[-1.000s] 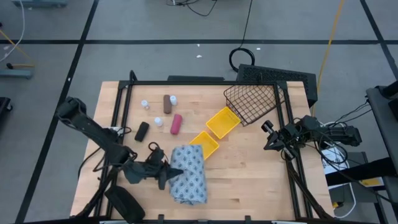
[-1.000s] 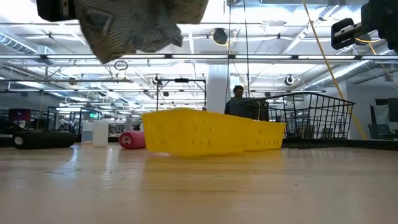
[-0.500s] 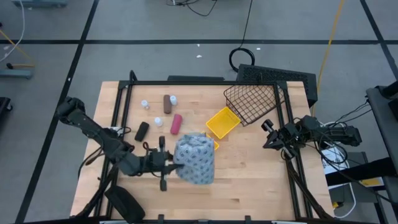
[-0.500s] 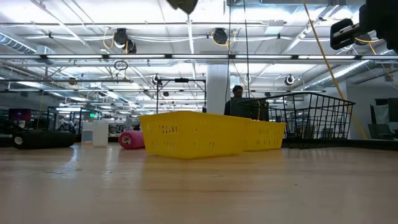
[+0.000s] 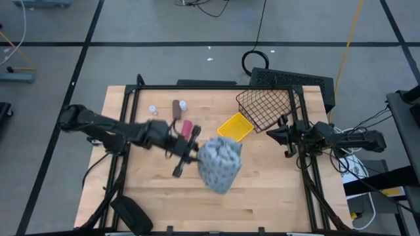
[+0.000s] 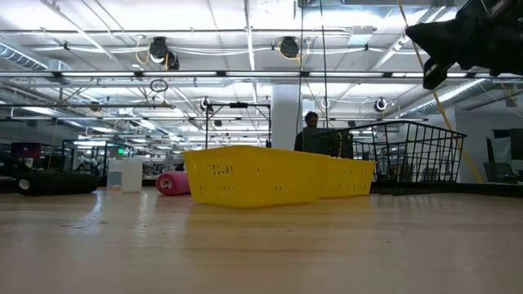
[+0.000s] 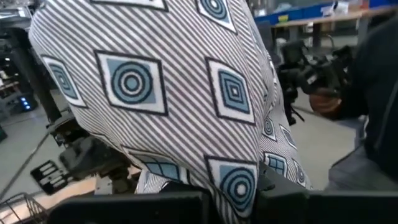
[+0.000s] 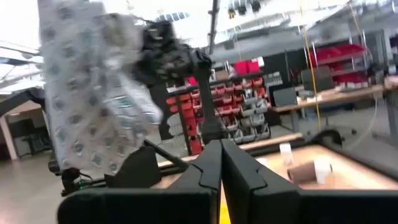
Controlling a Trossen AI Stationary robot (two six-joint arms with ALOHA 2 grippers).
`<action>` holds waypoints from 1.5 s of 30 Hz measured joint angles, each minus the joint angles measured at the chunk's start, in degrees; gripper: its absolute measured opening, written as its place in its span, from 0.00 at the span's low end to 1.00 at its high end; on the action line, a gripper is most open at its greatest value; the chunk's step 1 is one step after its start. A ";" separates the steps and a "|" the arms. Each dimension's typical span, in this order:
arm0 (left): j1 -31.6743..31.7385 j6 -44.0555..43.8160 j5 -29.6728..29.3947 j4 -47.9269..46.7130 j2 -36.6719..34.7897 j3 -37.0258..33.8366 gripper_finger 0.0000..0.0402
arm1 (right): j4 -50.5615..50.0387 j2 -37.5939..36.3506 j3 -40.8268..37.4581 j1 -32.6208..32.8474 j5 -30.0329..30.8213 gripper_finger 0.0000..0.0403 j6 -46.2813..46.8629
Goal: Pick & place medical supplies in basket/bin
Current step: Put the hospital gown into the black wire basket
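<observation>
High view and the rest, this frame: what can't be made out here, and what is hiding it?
- Yellow plastic bins: in the high view the lifted grey-blue patterned cloth bundle covers most of the nearer one.
- Bins' contents: the low view meets only their side walls.
- Left gripper: its fingertips are buried in the cloth; in the left wrist view the cloth fills the middle of the picture.
- Cloth in the low view: above the picture's top edge.
- Tiny white bottles: too small for labels.

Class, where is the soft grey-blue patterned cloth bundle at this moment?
In the high view the grey-blue patterned cloth bundle hangs near the table's middle, held by the left gripper, covering most of the nearer yellow plastic bin.
</observation>
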 joint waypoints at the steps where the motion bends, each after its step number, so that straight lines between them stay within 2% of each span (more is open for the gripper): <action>1: 1.90 -1.10 2.03 0.28 0.00 0.00 0.06 | 1.67 1.08 0.00 0.00 -0.08 0.00 -0.89; 5: 8.02 -4.84 10.53 2.59 0.02 0.00 0.06 | 7.59 5.55 0.00 0.00 0.10 0.01 -3.42; 9: 11.33 -7.58 16.62 6.04 0.00 0.00 0.06 | 15.48 11.20 0.00 0.00 -0.11 0.11 -7.24; 14: 12.97 -9.12 16.91 5.52 0.04 0.00 0.06 | 27.14 19.80 1.48 0.00 -0.30 0.36 -8.29; 16: 13.15 -9.13 16.83 5.68 0.04 0.00 0.06 | 26.05 23.40 3.75 -0.03 -1.63 0.46 -6.56; 19: 13.05 -9.13 16.60 5.58 0.04 0.00 0.06 | 24.96 30.09 9.65 -0.04 -7.75 0.57 -4.10; 23: 12.92 -9.00 16.01 5.28 0.09 0.00 0.06 | 25.06 39.62 16.63 -0.04 -11.53 0.65 -2.57; 32: 10.91 -7.47 16.37 4.01 0.13 0.00 0.06 | 29.06 57.10 30.01 -0.04 -22.86 0.70 -2.49; 40: 9.89 -6.84 16.35 0.48 0.13 -0.02 0.06 | 32.06 66.57 39.24 0.72 -34.82 0.69 4.30; 45: 11.00 -7.38 14.17 -1.76 0.13 -0.02 0.06 | 33.82 70.88 42.43 3.15 -37.45 0.69 5.18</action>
